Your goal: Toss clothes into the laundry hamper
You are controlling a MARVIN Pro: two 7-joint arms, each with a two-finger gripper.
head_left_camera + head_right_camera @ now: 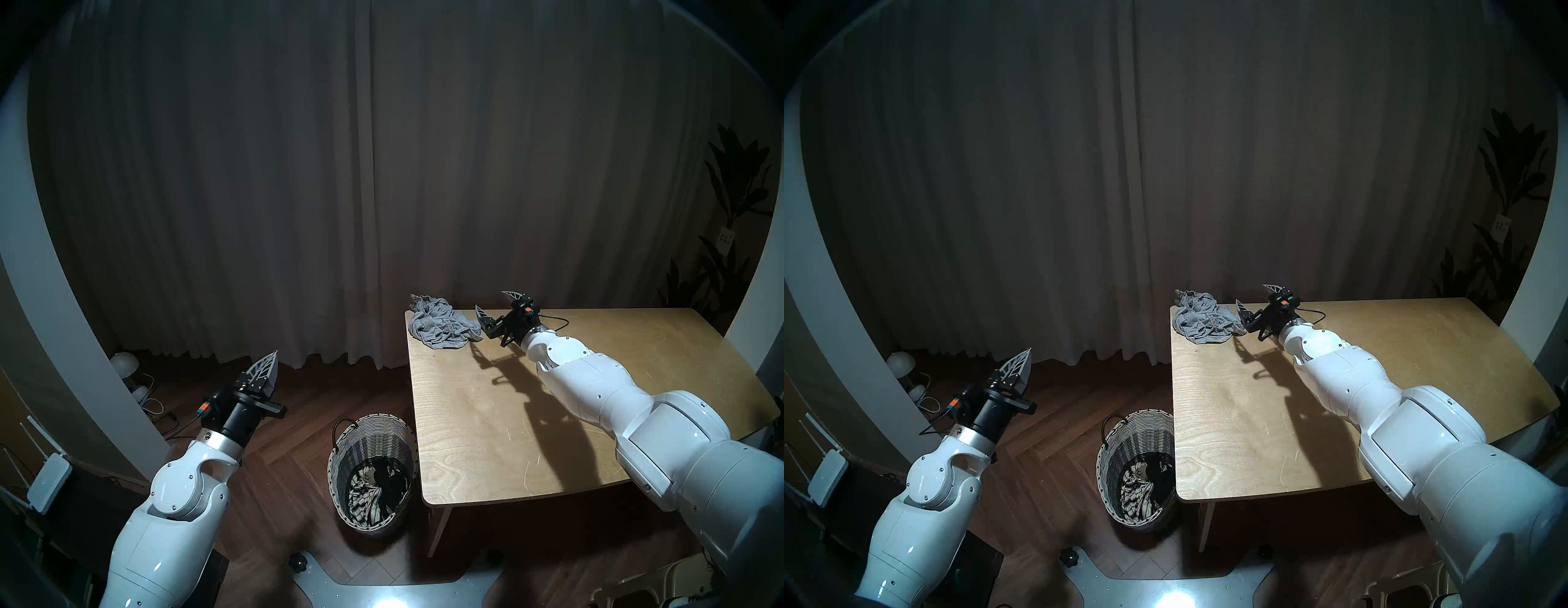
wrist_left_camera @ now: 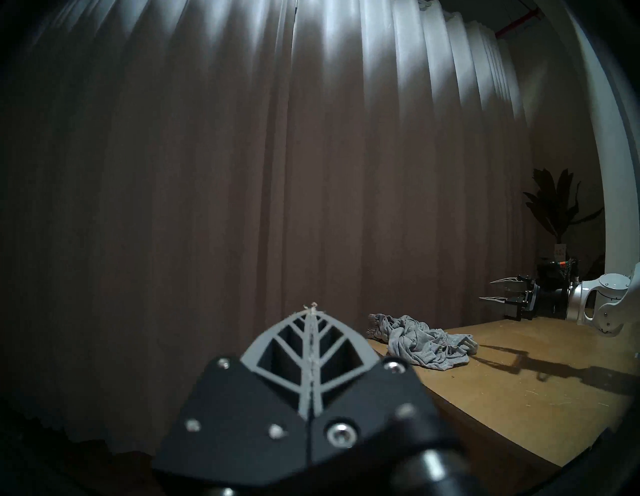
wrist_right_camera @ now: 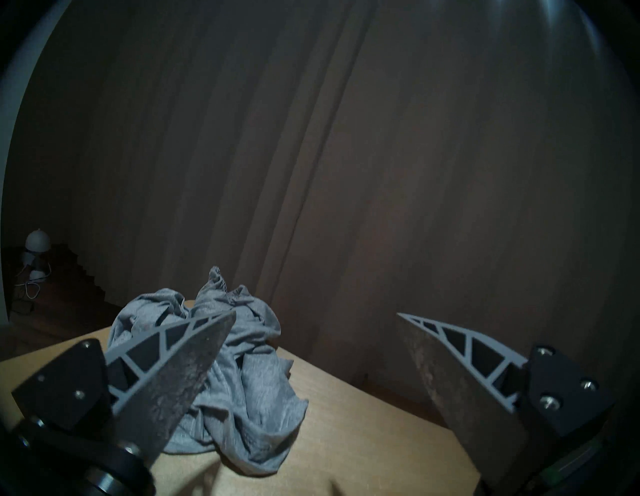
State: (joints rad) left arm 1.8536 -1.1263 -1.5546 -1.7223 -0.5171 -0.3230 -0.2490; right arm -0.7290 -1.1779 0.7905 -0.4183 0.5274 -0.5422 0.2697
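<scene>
Landmark for all positions: the table (image 1: 488, 424).

Curtain (image 1: 339, 170) hangs behind the table's far edge, full width of the room.

Table: pale wood, light from above, arm shadow across its middle.

Right arm (image 1: 636, 407) reaches over the table from its near right side toward its far left corner. Left arm (image 1: 178, 479) is off the table, out over the wood floor to its left.

Hamper (image 1: 373, 429): stands upright on the floor, touching or just beside the table's near left edge. Dark loop handle on the side away from the table. Inside: striped garment (image 1: 367, 494) and black garment (image 1: 392, 471), both crumpled at the bottom.

Grey garment (image 1: 441, 323): crumpled heap on the table's far left corner. Long axis runs roughly along the table's far edge; a bunched end rises at the corner, a flatter tail trails toward the table's middle.

Right gripper (image 1: 494, 306): raised above the table's far edge, fingers spread wide, nothing between them. The heap's tail lies just in front of and below the lower finger; the wrist view shows that finger overlapping the cloth, but there is no contact.

Left gripper (image 1: 266, 366): fingers pressed together, empty apart from a few threads at the tip, pointing toward the curtain, well apart from the table.
</scene>
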